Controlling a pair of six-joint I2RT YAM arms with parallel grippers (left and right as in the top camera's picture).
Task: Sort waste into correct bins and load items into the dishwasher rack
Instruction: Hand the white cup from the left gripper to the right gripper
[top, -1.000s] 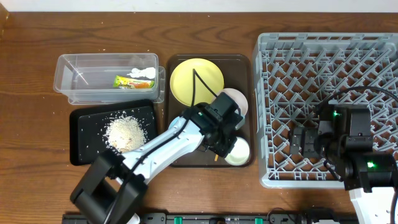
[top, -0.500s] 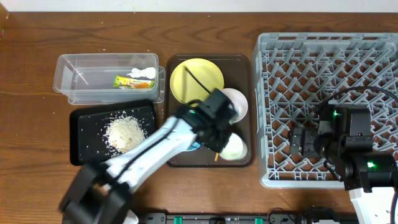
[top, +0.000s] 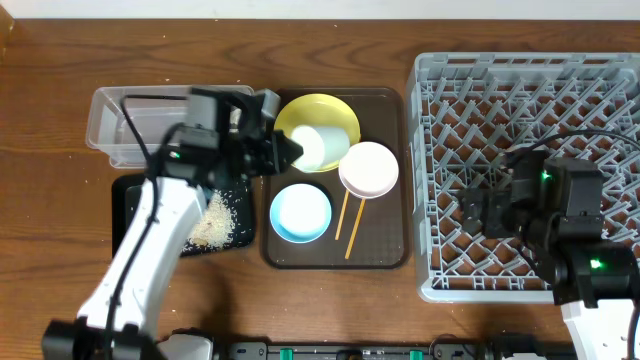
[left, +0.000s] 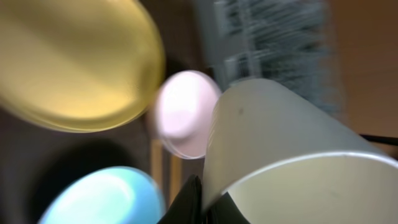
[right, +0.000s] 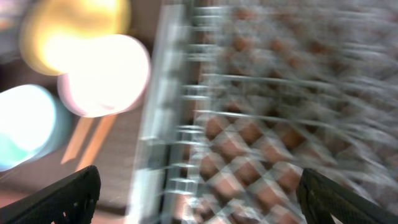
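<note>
- At the far left I see the clear tub (top: 108, 128) on the wooden worktop (top: 50, 230). My left arm crosses over its right half, so I cannot make out what lies inside.
- Just in front of the tub is the black tray (top: 130, 215), with the rice scraps (top: 212, 218) heaped in its right part.
- My left tool (top: 285, 152) is clamped on the small white cup (top: 316, 146). The cup is tipped on its side with its mouth towards the tool and is held over the yellow plate (top: 338, 112).
- The plate sits at the back of the brown serving tray (top: 385, 258).
- The light blue bowl (top: 300, 212) stands at the tray's front left.
- The chopsticks (top: 350, 218) lie slanted between the two bowls.
- The white bowl (top: 369, 168) touches the plate's right edge.
- The dishwasher rack (top: 520, 80) fills the right side, and I see none of the dishes in it.
- My right tool (top: 480, 212) hovers over the rack's left part. Its fingertips (right: 62, 199) are spread wide apart and hold nothing.
</note>
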